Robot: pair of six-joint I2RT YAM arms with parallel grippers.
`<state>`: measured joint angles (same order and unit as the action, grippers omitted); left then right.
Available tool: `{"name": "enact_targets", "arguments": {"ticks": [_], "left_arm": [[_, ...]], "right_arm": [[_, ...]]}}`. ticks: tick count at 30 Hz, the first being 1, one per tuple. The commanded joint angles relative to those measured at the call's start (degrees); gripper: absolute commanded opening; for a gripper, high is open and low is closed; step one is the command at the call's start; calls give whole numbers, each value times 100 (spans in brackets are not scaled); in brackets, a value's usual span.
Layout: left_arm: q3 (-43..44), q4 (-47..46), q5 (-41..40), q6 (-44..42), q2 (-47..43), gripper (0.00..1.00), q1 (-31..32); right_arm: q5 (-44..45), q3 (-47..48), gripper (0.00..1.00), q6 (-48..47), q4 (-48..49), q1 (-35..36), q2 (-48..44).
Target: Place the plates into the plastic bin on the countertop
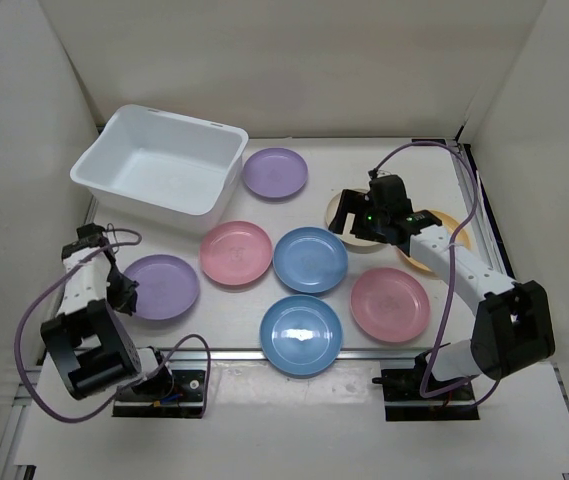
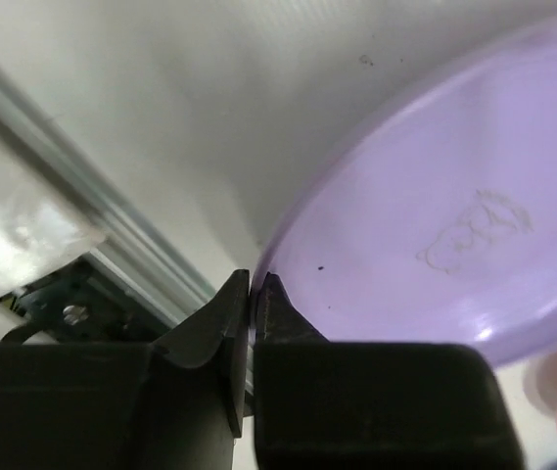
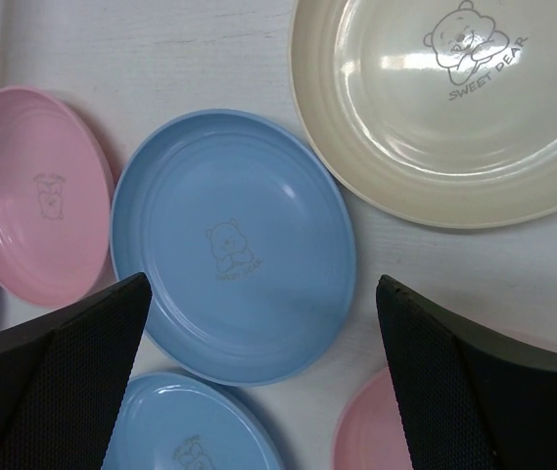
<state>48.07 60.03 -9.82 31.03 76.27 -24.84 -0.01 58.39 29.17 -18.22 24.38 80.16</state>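
Note:
Several pastel plates lie on the white countertop (image 1: 434,165). The white plastic bin (image 1: 159,170) stands at the back left and looks empty. My left gripper (image 1: 119,290) is shut on the left rim of a purple plate (image 1: 161,286); in the left wrist view the jaws (image 2: 252,284) pinch that plate's edge (image 2: 435,215). My right gripper (image 1: 354,222) is open and empty, hovering over a cream plate (image 1: 342,208). In the right wrist view it (image 3: 263,333) stands above a blue plate (image 3: 229,245), with the cream plate (image 3: 454,98) beyond.
Other plates: purple (image 1: 275,172) next to the bin, pink (image 1: 235,252), blue (image 1: 310,259), blue (image 1: 302,334) at the front edge, pink (image 1: 390,303), yellow-orange (image 1: 444,240) partly under the right arm. A metal rail (image 2: 82,186) runs along the left edge.

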Motion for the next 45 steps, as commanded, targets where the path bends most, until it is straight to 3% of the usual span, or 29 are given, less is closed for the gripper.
{"name": "enact_targets", "arguments": {"ticks": [1,10,15,19,21,23,28,31,34,38,39,41,45], "left_arm": [[456,472,-889,298,-569,10,-21],[2685,1626,-1741,55,-1316,10,-30],[4093,1635,-1435,-377,-1440,10,-126],[5350,1600,-1268,-545,-880,10,-126],[5818,1268,-568,-624,-571,10,-126],[5566,715,536,-589,-263,10,-118],[5343,-737,1808,-238,650,10,40],[6079,-836,1203,-246,1564,10,881],[7029,-765,1027,-290,2592,10,1261],[8233,-275,816,-264,3902,10,1306],[8731,15,398,-203,4322,10,1419],[8999,-17,-211,-272,4458,10,1561],[8571,-254,-142,-106,4266,10,1613]], "right_arm": [[-69,234,99,1,82,-12,-184],[-26,199,99,115,90,-21,-413],[1,278,99,63,46,-12,-475],[193,304,99,-7,29,-21,-501],[352,366,99,-122,20,-12,-493],[536,436,99,-209,11,-21,-466],[686,744,99,-359,-191,-30,-203],[897,805,99,-324,-261,-74,-97],[907,736,99,-167,-235,-293,-106],[775,674,99,54,-418,-846,-62],[688,639,99,115,-498,-1134,-45],[617,604,99,150,-568,-1478,-44],[485,533,99,431,-788,-2594,-27]]}}
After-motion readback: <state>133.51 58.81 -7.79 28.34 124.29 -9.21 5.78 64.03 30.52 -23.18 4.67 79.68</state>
